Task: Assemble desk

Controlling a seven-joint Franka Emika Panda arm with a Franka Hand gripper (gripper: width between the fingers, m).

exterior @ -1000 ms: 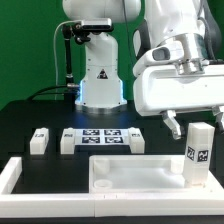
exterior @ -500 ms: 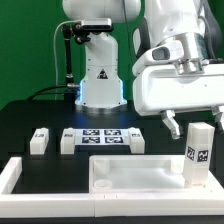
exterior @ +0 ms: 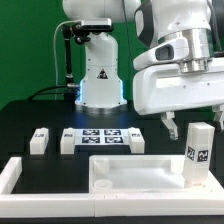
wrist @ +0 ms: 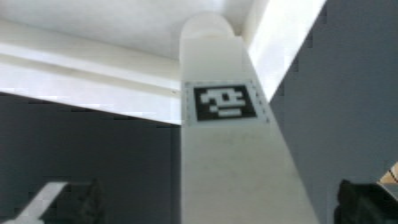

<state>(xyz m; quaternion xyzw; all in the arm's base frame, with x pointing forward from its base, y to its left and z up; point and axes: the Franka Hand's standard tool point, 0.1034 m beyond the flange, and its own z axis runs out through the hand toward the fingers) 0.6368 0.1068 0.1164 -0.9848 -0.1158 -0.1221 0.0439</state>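
The desk top (exterior: 125, 172), a wide white tray with a raised rim, lies at the front of the black table. A white leg (exterior: 198, 152) with a square tag stands upright at the top's right end in the exterior view. My gripper (exterior: 189, 124) hangs just above that leg, open. In the wrist view the tagged leg (wrist: 228, 110) runs between the dark fingertips (wrist: 43, 204), with a gap on each side, so the gripper (wrist: 214, 206) holds nothing. Three more small legs (exterior: 39, 140) (exterior: 68, 140) lie on the table behind the top.
The marker board (exterior: 105, 137) lies flat behind the desk top, in front of the robot base (exterior: 100, 85). A low white border frame (exterior: 14, 178) runs along the exterior view's left and front edges.
The hand has stayed above the upright leg. The leg, the desk top and the loose legs have stayed where they were.
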